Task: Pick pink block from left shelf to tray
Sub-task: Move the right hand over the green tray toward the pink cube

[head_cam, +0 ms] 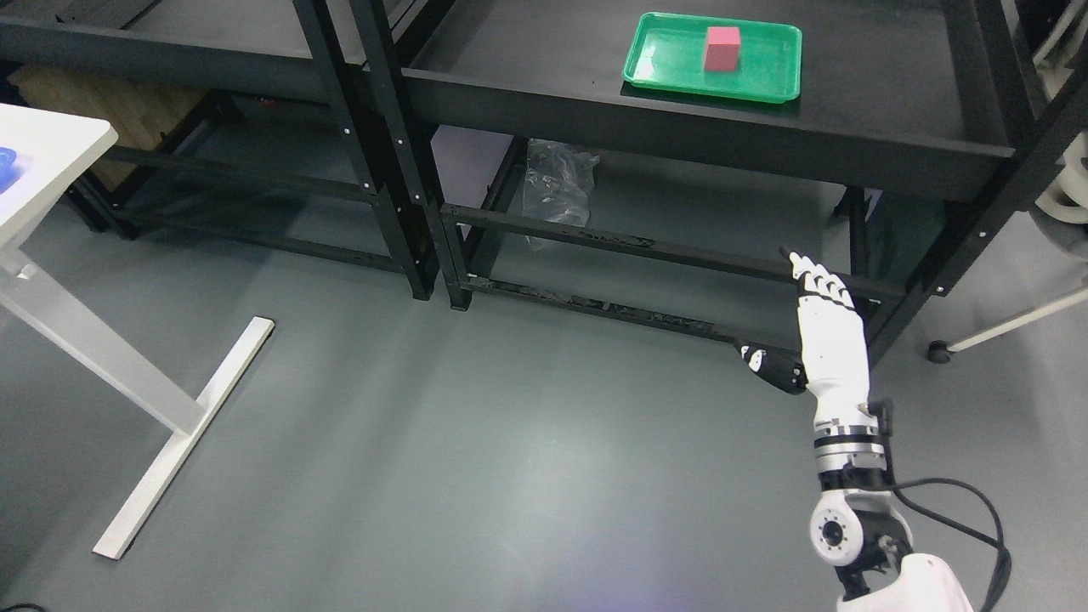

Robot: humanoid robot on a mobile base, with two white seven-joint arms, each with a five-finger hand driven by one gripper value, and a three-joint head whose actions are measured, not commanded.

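head view: the pink block (722, 48) is a small matte cuboid with crisp edges, standing upright inside the green tray (765, 81), at about the tray's middle. the tray is a glossy plastic rectangle with rounded corners and a raised rim, and it sits on the flat dark top of the right shelf (850, 127), toward the far right of the scene. the shelf is built of black metal posts and rails with small pale rivets; a second black shelf unit (212, 68) stands just beside it on the left. a crumpled clear plastic bag (557, 183) lies under the right shelf. the floor (467, 442) is smooth grey with a soft sheen. at the near left, a white bench (51, 161) stands on a white t-shaped leg.

the right robot hand (829, 319) rises from the near right on a white and black jointed forearm with a black cable looping at the wrist. its fingers are stretched out straight together, pointing mostly away and only slightly left, thumb splayed out to the left, holding nothing, low in front of the shelf and well apart from the tray.
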